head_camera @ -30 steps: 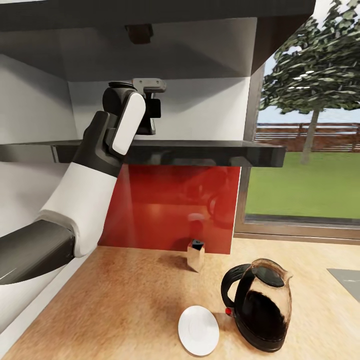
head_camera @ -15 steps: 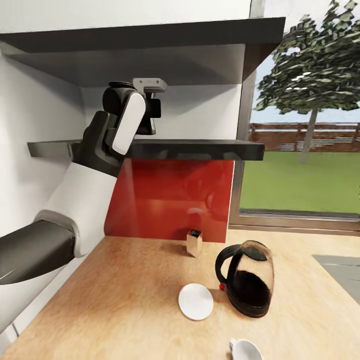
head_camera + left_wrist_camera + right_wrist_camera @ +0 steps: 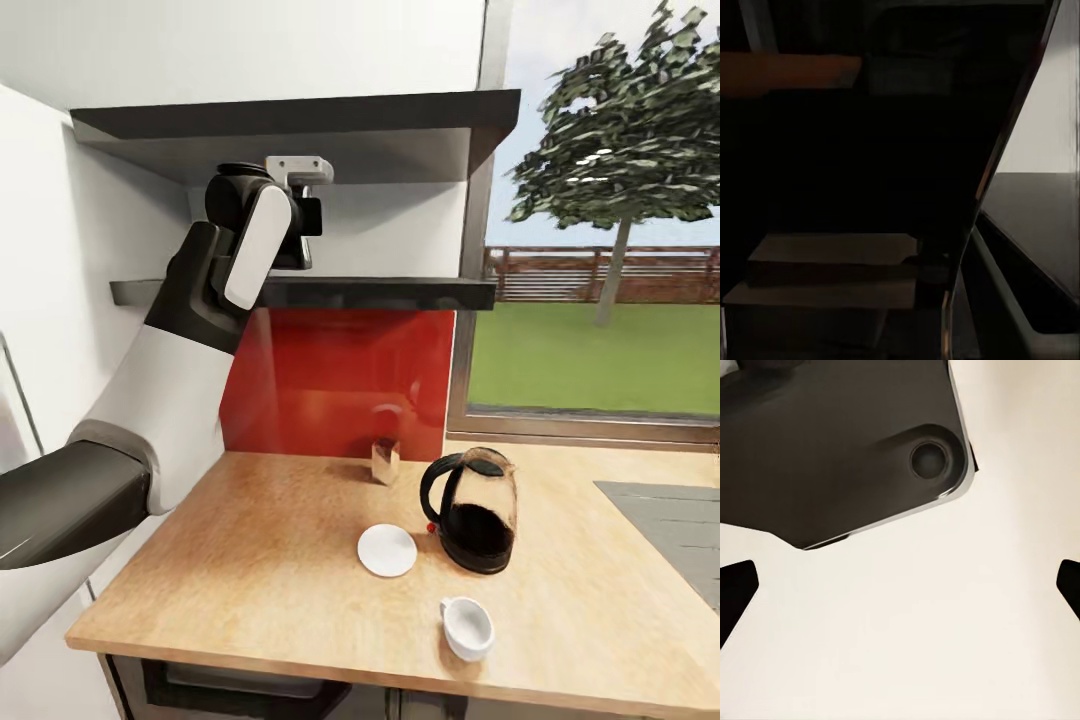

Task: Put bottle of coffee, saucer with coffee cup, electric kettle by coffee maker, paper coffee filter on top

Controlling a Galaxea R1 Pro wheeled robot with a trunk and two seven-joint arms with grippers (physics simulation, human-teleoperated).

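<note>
My left gripper is raised at shelf height, just in front of the dark kitchen shelf. It is shut on a dark object that I take for the bottle of coffee, whose glossy dark body sits close against the left wrist camera. On the wooden countertop lie a white saucer, a white coffee cup near the front edge, and a glass electric kettle with black handle and base. My right gripper is open over a pale surface.
A small tan box with a dark top stands against the red backsplash. A grey inset panel lies at the counter's right. A window is beyond it and a white wall at the left. A dark plate lies below the right gripper.
The whole head view has pulled back and up: shelf and counter things look smaller and farther, and the cup and counter front edge have come into view. My left arm holds its place in the picture.
</note>
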